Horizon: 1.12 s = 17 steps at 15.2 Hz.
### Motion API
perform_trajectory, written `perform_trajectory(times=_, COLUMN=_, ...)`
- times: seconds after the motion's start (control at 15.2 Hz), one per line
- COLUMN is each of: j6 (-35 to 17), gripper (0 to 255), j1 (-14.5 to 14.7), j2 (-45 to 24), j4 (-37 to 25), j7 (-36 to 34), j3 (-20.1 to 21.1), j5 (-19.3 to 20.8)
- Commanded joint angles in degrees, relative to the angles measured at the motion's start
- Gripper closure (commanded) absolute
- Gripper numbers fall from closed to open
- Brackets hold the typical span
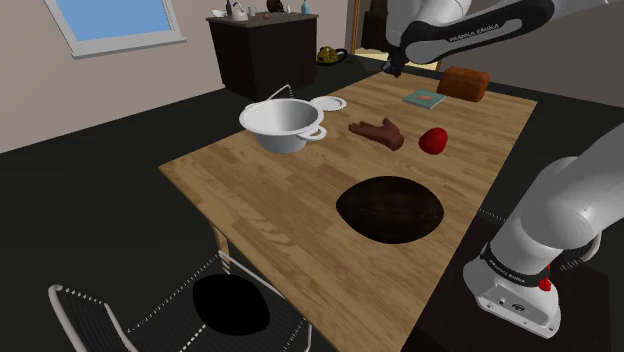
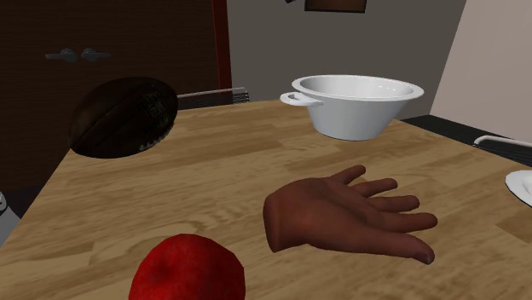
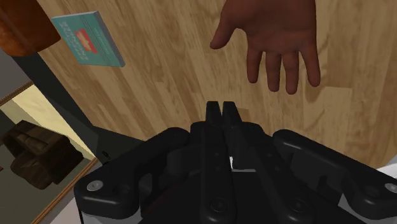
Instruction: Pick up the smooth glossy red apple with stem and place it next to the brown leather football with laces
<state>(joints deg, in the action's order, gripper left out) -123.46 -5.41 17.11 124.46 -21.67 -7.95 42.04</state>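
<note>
Slippage is judged the main risk: the red apple (image 1: 433, 141), round and glossy, lies on the bench (image 1: 270, 200), apart from the claw (image 3: 221, 107), whose fingers are pressed together on nothing. A badly centred grip could send the apple rolling. The football (image 1: 390, 208) could be nudged away when the apple is set down beside it. From left to right in the shoulder view are counted one white bowl (image 1: 285, 125), one small plate (image 1: 330, 102), one brown hand model (image 1: 378, 132), one football, one apple, one teal book (image 1: 425, 98) and one brown block (image 1: 462, 83), possibly a loaf.
</note>
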Motion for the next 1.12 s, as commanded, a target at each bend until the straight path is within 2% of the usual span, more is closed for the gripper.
perform_trajectory(times=0.0, j6=0.0, gripper=255, j1=0.0, j2=0.0, j4=0.0, j7=0.0, j3=0.0, j5=0.0)
perform_trajectory(times=0.26, j6=0.0, gripper=255, j1=0.0, j2=0.0, j4=0.0, j7=0.0, j3=0.0, j5=0.0)
perform_trajectory(times=0.33, j6=0.0, gripper=0, j1=0.0, j2=0.0, j4=0.0, j7=0.0, j3=0.0, j5=0.0)
perform_trajectory(times=0.66, j6=-4.8, gripper=0, j1=0.5, j2=3.3, j4=6.1, j7=17.2, j3=-8.4, j5=-8.3)
perform_trajectory(times=1.06, j6=-5.7, gripper=0, j1=2.3, j2=3.8, j4=9.5, j7=39.2, j3=-19.7, j5=-18.0)
